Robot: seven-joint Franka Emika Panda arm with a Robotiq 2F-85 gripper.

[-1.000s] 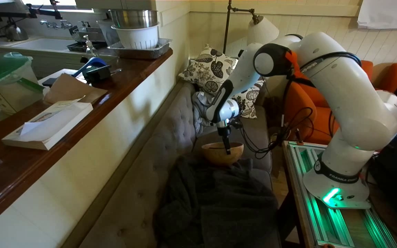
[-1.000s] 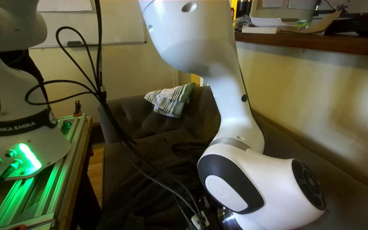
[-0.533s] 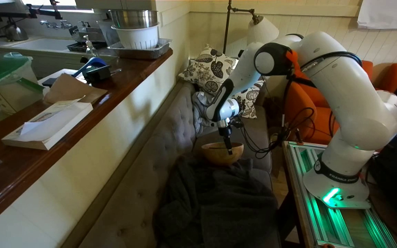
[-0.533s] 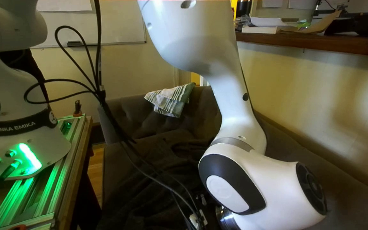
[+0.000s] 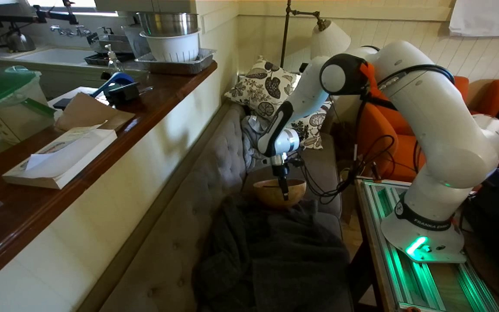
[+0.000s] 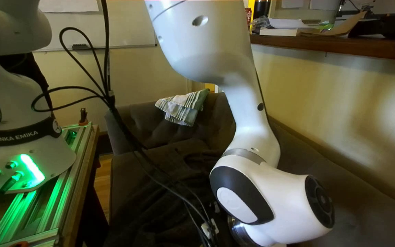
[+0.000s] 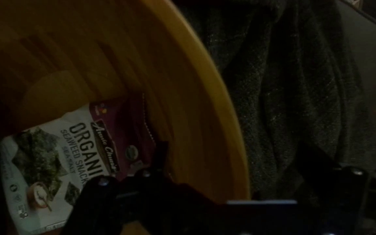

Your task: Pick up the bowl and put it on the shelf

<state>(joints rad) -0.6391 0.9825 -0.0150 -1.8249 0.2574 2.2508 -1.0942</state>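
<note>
The wide round light-brown wooden bowl (image 5: 271, 197) is on the grey tufted sofa (image 5: 197, 195), and the black two-finger gripper (image 7: 232, 147) straddles the rim, jaws apart, nothing held. Worry is, the jaw inside the bowl lines up over a white-and-maroon plastic-looking snack packet (image 7: 73, 156), so it could pinch that and slip. The outside one might snag the dark-grey cloth blanket (image 5: 275, 255) beside the bowl. Plus a one-sided hold could tip it heading for the dark-brown polished wooden shelf (image 5: 163, 93) above the bowl.
</note>
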